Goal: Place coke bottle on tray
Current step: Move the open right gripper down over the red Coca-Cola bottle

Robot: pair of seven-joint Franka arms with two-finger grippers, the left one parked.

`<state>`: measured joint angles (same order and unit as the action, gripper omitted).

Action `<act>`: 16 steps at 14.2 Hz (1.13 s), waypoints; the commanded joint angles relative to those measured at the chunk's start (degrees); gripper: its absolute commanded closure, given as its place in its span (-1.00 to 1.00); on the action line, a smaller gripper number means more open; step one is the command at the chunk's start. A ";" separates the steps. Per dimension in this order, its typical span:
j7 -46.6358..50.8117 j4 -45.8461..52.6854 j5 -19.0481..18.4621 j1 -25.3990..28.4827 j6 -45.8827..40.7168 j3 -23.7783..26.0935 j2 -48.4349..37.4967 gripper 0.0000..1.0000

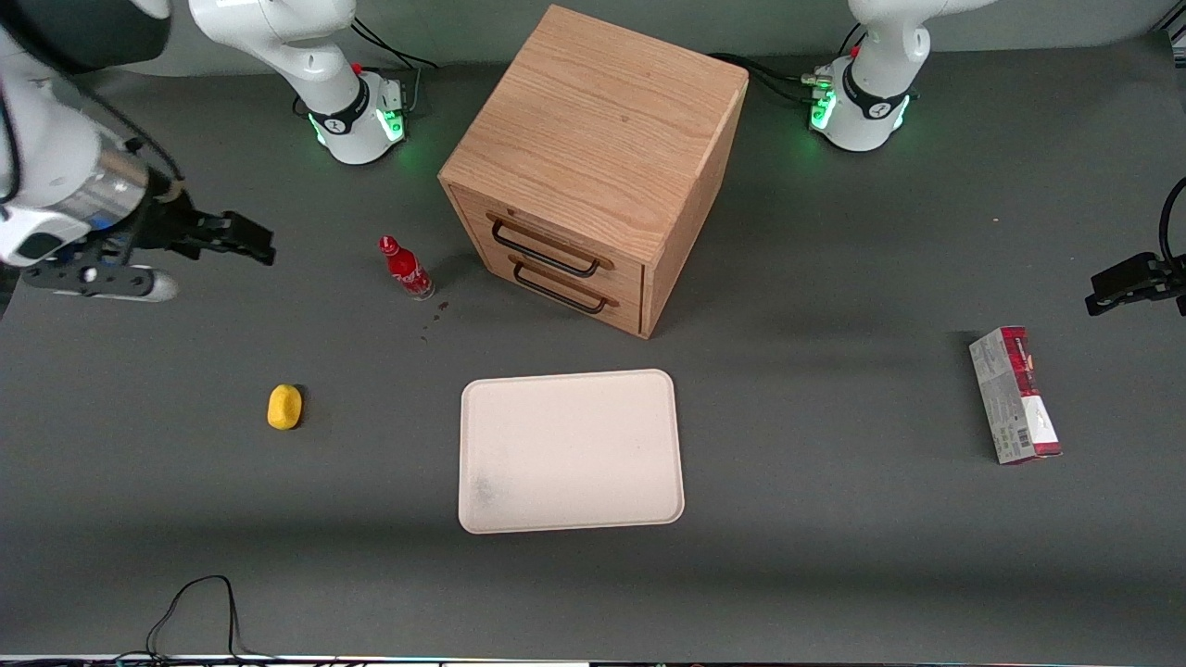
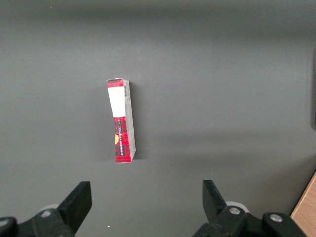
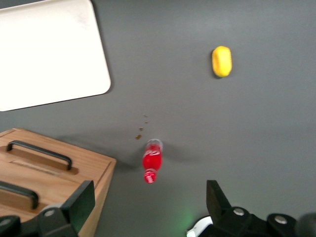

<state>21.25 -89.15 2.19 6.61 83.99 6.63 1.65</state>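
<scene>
The coke bottle [image 1: 405, 268], small and red with a red cap, stands upright on the grey table beside the wooden cabinet, farther from the front camera than the tray. In the right wrist view the coke bottle [image 3: 152, 162] shows from above, between the open fingers. The pale cream-pink tray [image 1: 570, 451] lies flat and bare near the front of the table, and it also shows in the right wrist view [image 3: 49, 54]. My gripper [image 1: 243, 239] hangs above the table toward the working arm's end, apart from the bottle. In the right wrist view the gripper [image 3: 150, 197] is open and empty.
A wooden drawer cabinet [image 1: 593, 167] with two black handles stands at mid-table, close beside the bottle. A small yellow object [image 1: 284, 407] lies nearer the front camera than the bottle. A red-and-grey carton [image 1: 1015, 394] lies toward the parked arm's end. Brown specks [image 1: 435, 315] dot the mat by the bottle.
</scene>
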 commanded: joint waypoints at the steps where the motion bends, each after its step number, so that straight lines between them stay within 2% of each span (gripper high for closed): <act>1: 3.45 1.53 0.62 1.03 -1.63 1.28 0.72 -1.00; 5: 5.47 -2.68 0.62 2.88 -3.48 1.28 -1.55 -1.00; 7: 5.21 -9.34 0.62 2.88 -2.35 1.28 -5.93 -1.00; 11: 2.04 -26.47 0.71 3.15 7.12 1.28 -16.39 -1.00; 12: 2.04 -30.25 0.71 4.89 10.11 1.02 -17.90 -1.00; 13: 2.13 -33.60 0.80 6.73 12.93 0.67 -18.78 -1.00; 16: 2.04 -39.51 0.71 7.80 21.37 0.40 -17.92 -1.00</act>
<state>24.31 -123.87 2.32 13.33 100.06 8.00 -15.19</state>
